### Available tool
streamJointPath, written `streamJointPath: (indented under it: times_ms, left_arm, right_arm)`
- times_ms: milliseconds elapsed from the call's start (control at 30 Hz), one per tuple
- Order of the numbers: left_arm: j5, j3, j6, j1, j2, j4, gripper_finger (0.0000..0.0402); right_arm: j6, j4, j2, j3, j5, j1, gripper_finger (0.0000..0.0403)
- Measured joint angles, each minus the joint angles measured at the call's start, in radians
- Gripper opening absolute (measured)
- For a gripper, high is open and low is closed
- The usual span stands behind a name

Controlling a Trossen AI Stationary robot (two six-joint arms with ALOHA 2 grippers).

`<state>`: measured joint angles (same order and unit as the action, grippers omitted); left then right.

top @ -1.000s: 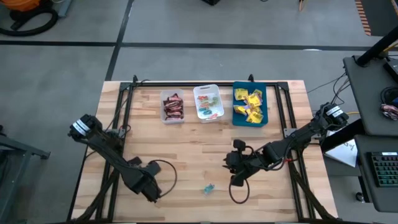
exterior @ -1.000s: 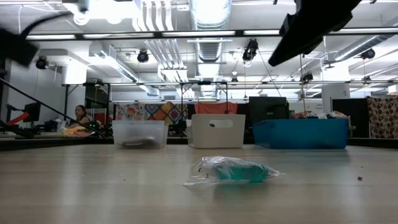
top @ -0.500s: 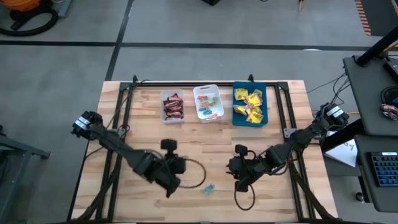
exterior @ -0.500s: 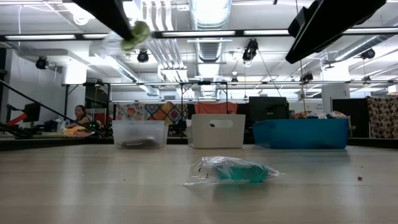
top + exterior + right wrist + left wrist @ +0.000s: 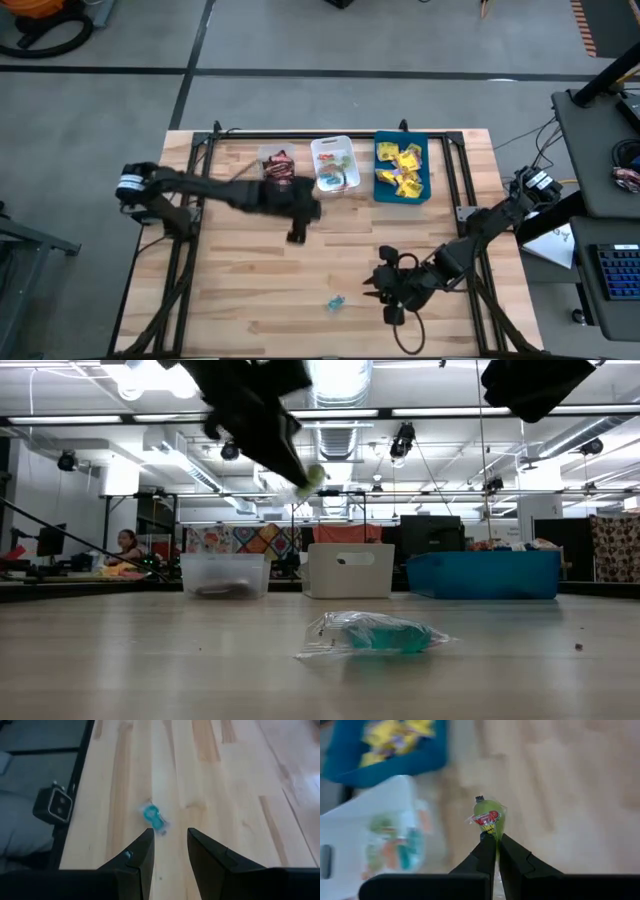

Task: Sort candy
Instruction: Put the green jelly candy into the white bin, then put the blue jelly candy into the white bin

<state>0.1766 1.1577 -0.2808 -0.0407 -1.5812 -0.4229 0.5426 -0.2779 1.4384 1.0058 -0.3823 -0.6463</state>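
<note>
My left gripper (image 5: 493,838) is shut on a small green candy (image 5: 488,816) with a red mark. It holds the candy in the air in front of the trays, and the low view shows the green candy (image 5: 313,477) well above the table. A teal wrapped candy (image 5: 335,302) lies flat on the wood near the front edge. My right gripper (image 5: 169,839) hovers open just right of it, with the teal candy (image 5: 152,816) ahead of its fingertips and nothing between them. My left gripper pinches the green candy by its near end (image 5: 490,830) between its two fingertips. The rest of the candy sticks out beyond them. The fingers slant downward toward the right side of the table. The candy is lifted clear of the table.
Three trays stand in a row at the far edge. A clear tray (image 5: 262,172) holds dark red bars, a white tray (image 5: 316,160) holds small translucent pieces, and a blue tray (image 5: 380,185) holds yellow packets. Bare wood lies between the trays and the teal candy.
My left gripper has swung from the near left of the table up and across toward the trays at the far edge. It rolled as it went and stayed shut on the green candy. My right gripper has drifted a little toward the near edge. The teal candy has stayed put.
</note>
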Motion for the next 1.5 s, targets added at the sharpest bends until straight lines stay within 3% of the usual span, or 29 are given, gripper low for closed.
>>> streamJointPath:
  times_ms: [300, 533, 733, 967, 1500]
  left_arm:
    - [-0.030, -0.001, -0.012, 0.346, -0.096, 0.340, 0.0000]
    - [-0.031, 0.135, 0.066, 0.502, -0.244, 0.352, 0.0000]
    - [-0.091, 0.274, 0.030, 0.527, -0.366, 0.204, 0.0000]
    - [-0.093, 0.385, 0.027, 0.527, -0.429, 0.083, 0.0007]
    - [-0.091, 0.385, 0.078, 0.493, -0.377, -0.029, 0.0131]
  right_arm:
    - [-0.001, 0.029, 0.000, 0.000, -0.065, -0.002, 0.0109]
    - [0.007, 0.029, 0.000, 0.000, -0.074, -0.002, 0.0109]
    - [0.024, 0.029, 0.001, 0.000, -0.075, -0.002, 0.0109]
    - [0.034, 0.029, 0.001, 0.000, -0.075, -0.002, 0.0109]
    - [0.041, 0.030, 0.002, 0.000, -0.075, -0.002, 0.0109]
